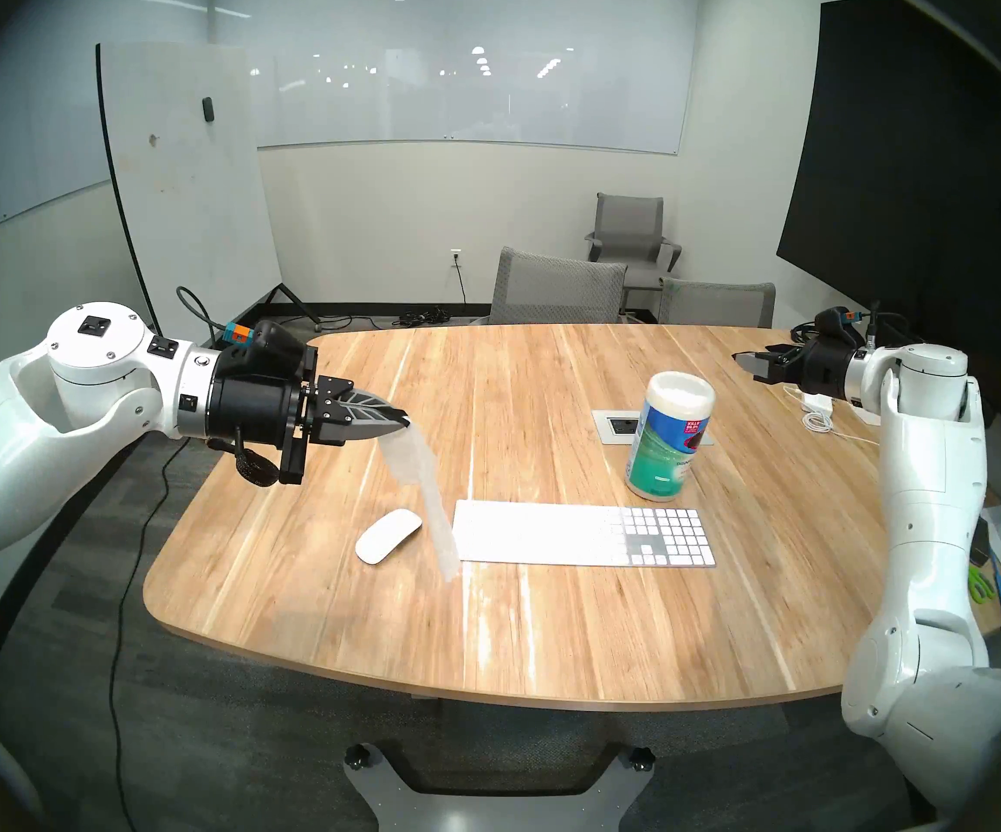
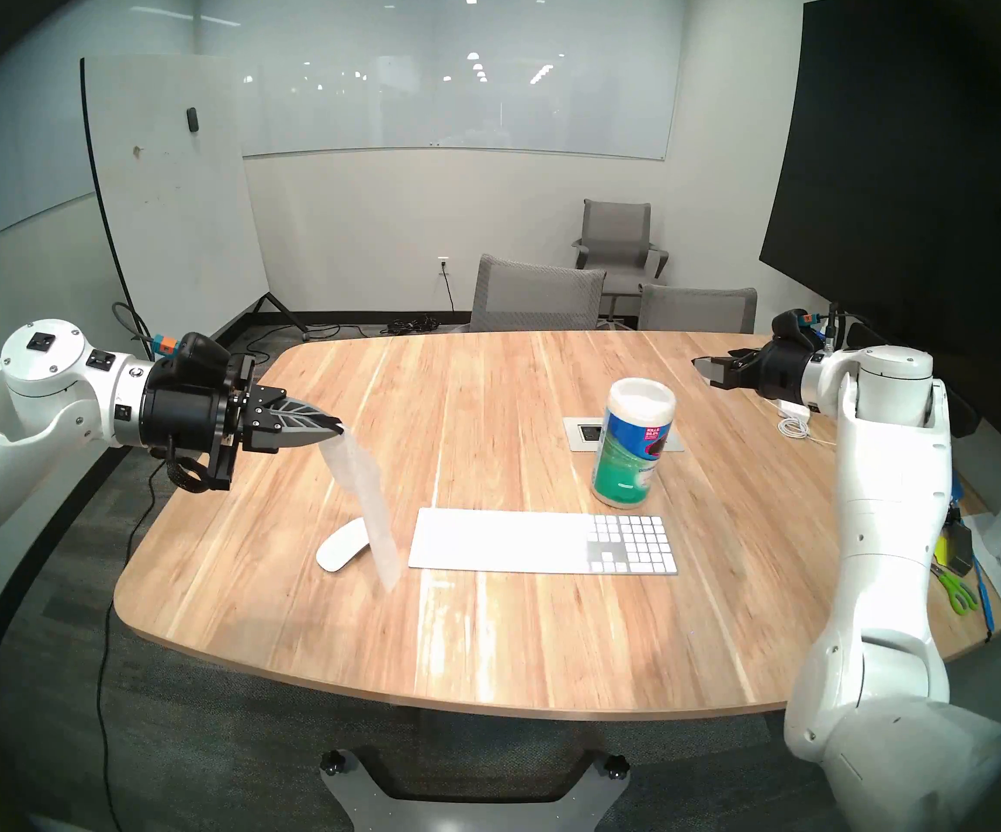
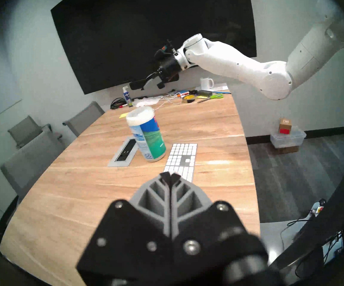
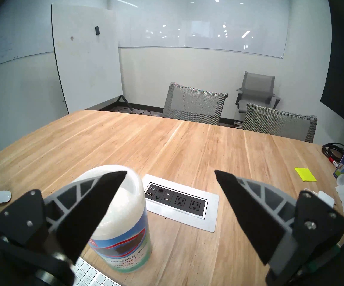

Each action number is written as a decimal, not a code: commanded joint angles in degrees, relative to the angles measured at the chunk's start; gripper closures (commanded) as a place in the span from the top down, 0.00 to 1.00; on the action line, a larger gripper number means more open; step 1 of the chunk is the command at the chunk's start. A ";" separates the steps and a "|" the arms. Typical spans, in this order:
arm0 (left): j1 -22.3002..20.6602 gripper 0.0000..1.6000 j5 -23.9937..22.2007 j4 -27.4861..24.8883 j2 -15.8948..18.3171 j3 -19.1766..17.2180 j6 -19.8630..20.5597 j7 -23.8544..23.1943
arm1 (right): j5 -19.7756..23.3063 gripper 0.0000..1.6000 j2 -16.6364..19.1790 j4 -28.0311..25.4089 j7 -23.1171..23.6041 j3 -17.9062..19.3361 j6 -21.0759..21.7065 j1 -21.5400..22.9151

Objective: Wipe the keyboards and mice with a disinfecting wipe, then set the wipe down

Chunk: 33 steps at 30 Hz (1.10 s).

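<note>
Below the left jaws, head views: left gripper [image 1: 403, 421] pinches the disinfecting wipe [image 1: 426, 494] by its top; the wipe hangs between mouse [image 1: 388, 535] and keyboard [image 1: 582, 534].
Left wrist view: jaws pressed together; keyboard's number pad just beyond the tips, wipes canister [image 3: 146, 135] further left; wipe hidden.
Right wrist view: right gripper [image 4: 170, 174] spread wide, empty; canister under the left finger, mouse far left.
</note>
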 commanded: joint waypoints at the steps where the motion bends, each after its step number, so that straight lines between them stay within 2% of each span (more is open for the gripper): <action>1: 3.09 0.00 -2.24 -1.84 4.34 -1.43 1.71 4.12 | 0.22 1.00 0.25 -1.46 0.07 -0.05 -0.23 1.48; 12: 7.55 0.00 -5.14 -4.30 6.96 -0.99 4.62 12.24 | 0.20 1.00 0.22 -1.80 0.09 -0.06 -0.24 1.48; 20: 11.83 0.00 -8.08 -5.21 7.90 0.46 5.82 21.22 | 0.17 1.00 0.19 -2.08 0.09 -0.06 -0.19 1.46; 21: 12.53 0.00 -8.92 -5.35 8.00 0.77 5.80 23.38 | 0.16 1.00 0.19 -2.12 0.09 -0.06 -0.18 1.45; 22: 12.89 0.00 -9.15 -5.09 7.81 0.86 5.74 23.10 | 0.16 1.00 0.19 -2.16 0.09 -0.05 -0.17 1.45; 26: 14.64 0.00 -11.16 -4.68 6.90 1.57 5.11 27.35 | 0.15 1.00 0.17 -2.29 0.08 -0.05 -0.13 1.42; 33: 17.53 0.00 -13.67 -3.61 4.86 2.19 1.93 35.19 | 0.12 1.00 0.14 -2.57 0.04 -0.04 0.01 1.35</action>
